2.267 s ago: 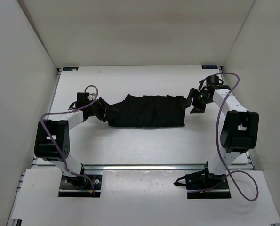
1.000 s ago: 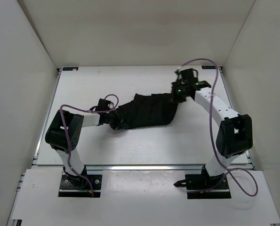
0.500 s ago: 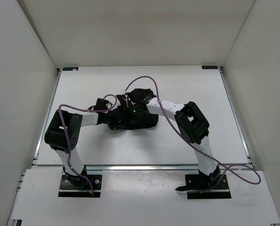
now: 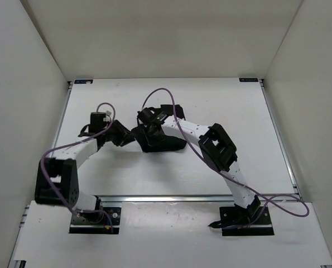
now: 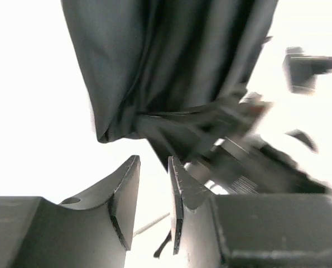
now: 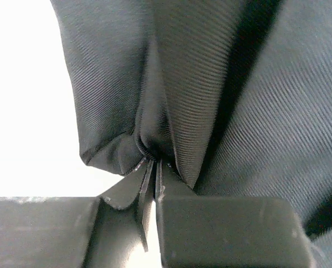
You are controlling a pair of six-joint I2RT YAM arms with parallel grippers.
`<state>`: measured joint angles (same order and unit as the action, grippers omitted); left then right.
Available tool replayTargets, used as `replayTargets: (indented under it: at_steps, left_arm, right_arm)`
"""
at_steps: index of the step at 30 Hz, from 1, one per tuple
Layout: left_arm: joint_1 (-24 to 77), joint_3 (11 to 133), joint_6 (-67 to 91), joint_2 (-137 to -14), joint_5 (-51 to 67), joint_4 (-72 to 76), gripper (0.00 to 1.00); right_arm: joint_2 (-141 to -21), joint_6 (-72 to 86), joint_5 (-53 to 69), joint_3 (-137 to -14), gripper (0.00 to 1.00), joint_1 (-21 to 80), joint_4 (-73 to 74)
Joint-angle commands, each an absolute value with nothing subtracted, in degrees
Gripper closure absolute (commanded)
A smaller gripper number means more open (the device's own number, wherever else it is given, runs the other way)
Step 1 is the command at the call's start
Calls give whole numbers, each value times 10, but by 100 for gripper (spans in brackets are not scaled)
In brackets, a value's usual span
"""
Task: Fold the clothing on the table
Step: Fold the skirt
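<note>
Right gripper [image 6: 152, 164] is clamped on a pinch of the clothing [image 6: 210, 84]; in its wrist view a tuck of black, finely ribbed cloth gathers to a point between the closed fingers. My left gripper [image 5: 153, 161] has its jaws a little apart with nothing between them, and a folded edge of the cloth sits just past the tips at 12 o'clock. From the top view the garment lies as a bunched, doubled-over heap slightly toward 9 o'clock of the middle of the table [image 4: 227, 106]. The right gripper sits at its 11 o'clock corner and the left one just beside its 9 o'clock edge. I judge this fabric light, limp and thin. It will drape and drag rather than hold any shape, and its pleats will likely spill sideways when lifted. It is not fragile, but it looks smooth enough to slide out of a shallow pinch. I would take a deep bite across an outer edge or corner, catching every layer, with the two grips well apart so the cloth stays taut.
</note>
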<state>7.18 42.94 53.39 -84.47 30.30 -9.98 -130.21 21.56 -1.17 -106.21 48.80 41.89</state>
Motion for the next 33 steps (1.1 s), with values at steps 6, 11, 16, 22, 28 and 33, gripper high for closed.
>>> replayTargets:
  at_steps: [6, 11, 16, 22, 28, 33]
  left_arm:
    - [23, 415, 553, -754, 302, -88, 63]
    - [24, 394, 566, -750, 314, -65, 61]
    - [7, 395, 560, -739, 323, -75, 62]
    - [0, 388, 557, -731, 329, -80, 60]
    - [-22, 386, 557, -726, 333, -80, 60]
    - [-28, 385, 553, -725, 338, -81, 60]
  right_arm:
    - [-1324, 330, -276, -1054, 98, 461, 589]
    - [-1338, 351, -254, -1099, 100, 418, 651]
    - [-1296, 321, -272, -1094, 100, 445, 628]
    - [-1181, 222, -180, -1087, 85, 489, 528]
    - [-1095, 216, -92, -1002, 49, 468, 477]
    - [-1049, 221, -91, -965, 49, 448, 485]
